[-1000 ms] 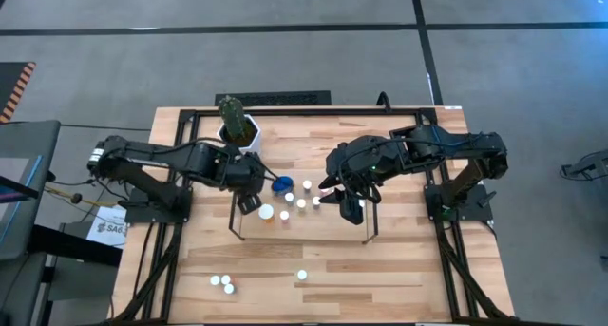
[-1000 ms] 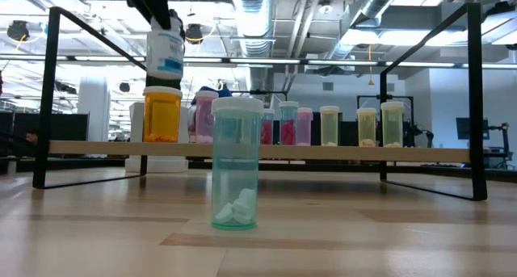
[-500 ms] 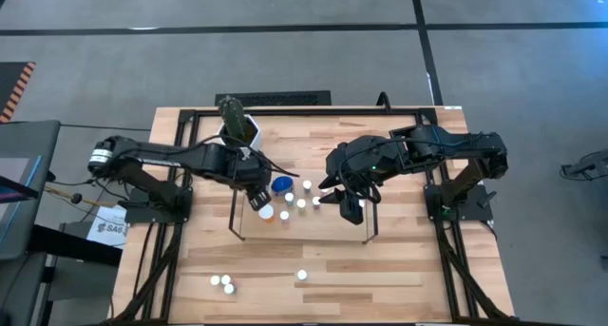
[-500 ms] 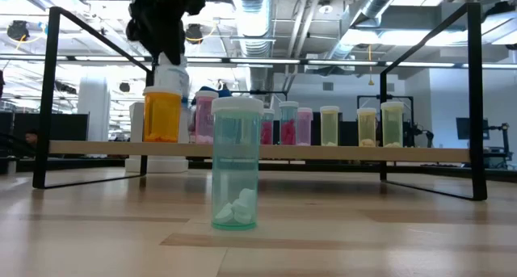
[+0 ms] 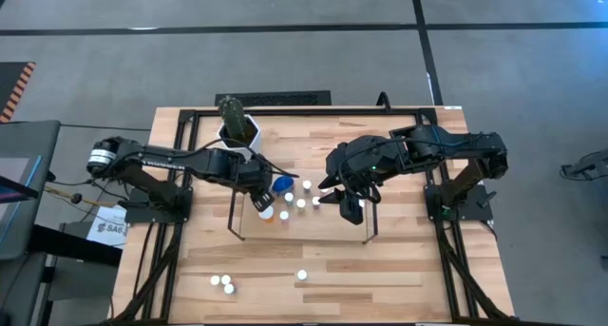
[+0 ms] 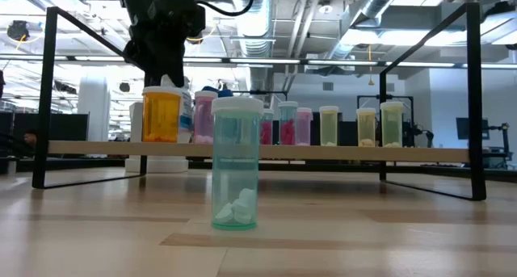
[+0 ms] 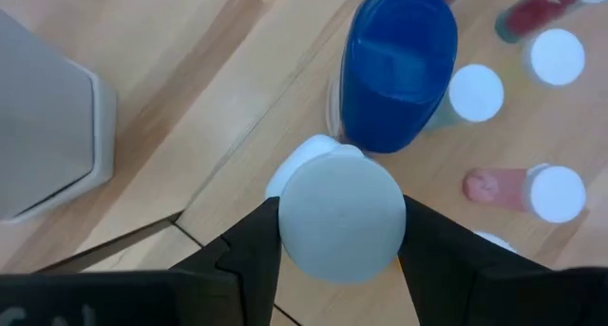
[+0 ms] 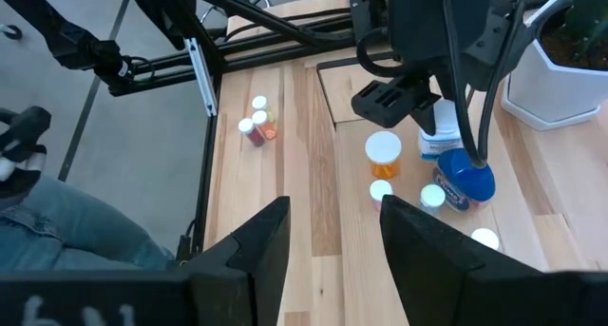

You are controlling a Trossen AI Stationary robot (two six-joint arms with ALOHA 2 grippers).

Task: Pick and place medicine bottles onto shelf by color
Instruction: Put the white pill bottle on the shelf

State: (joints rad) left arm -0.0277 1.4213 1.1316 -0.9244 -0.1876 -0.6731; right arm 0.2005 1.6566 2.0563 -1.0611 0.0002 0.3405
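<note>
Lowered since a second ago, left gripper (image 7: 339, 233), clamped on a white-capped bottle (image 7: 340, 217), nears the shelf (image 6: 266, 153); right gripper (image 8: 334, 233) hangs apart, empty.

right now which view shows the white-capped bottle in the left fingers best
The left wrist view: the round white-capped bottle fills the frame between the left gripper fingers, beside the blue-capped bottle. The low view shows only a sliver of it under the arm, above the light-wood shelf. The high view hides it under the gripper. The right wrist view shows its white side.
</note>
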